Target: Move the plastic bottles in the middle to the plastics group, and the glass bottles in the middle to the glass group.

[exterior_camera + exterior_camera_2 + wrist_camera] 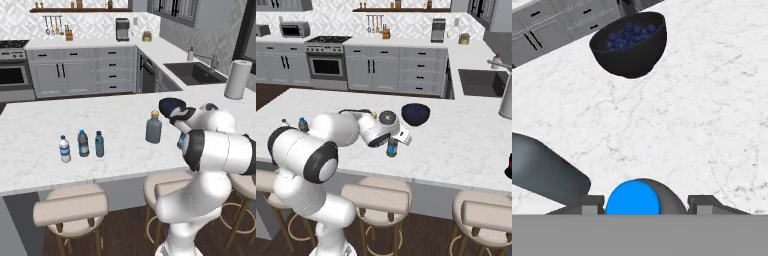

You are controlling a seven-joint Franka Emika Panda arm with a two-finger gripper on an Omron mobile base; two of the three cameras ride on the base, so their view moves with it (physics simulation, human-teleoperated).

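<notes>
The gripper (646, 206) hangs low over the marble island counter (115, 120), close to its near edge, where stools (70, 207) stand below. Its finger tips (592, 205) flank the blue cap of a small dark plastic bottle (391, 147), one on each side at a narrow spread; whether they press on it I cannot tell. Ahead of the hand lies a broad stretch of bare marble, then a dark bowl of blueberries (630, 44). Just beside the hand, on its left in the hand view, stands the broad grey-blue glass bottle (153, 128) with a tan stopper. Well beyond that bottle, three small water bottles (82, 144) cluster along the same counter, with open marble between.
</notes>
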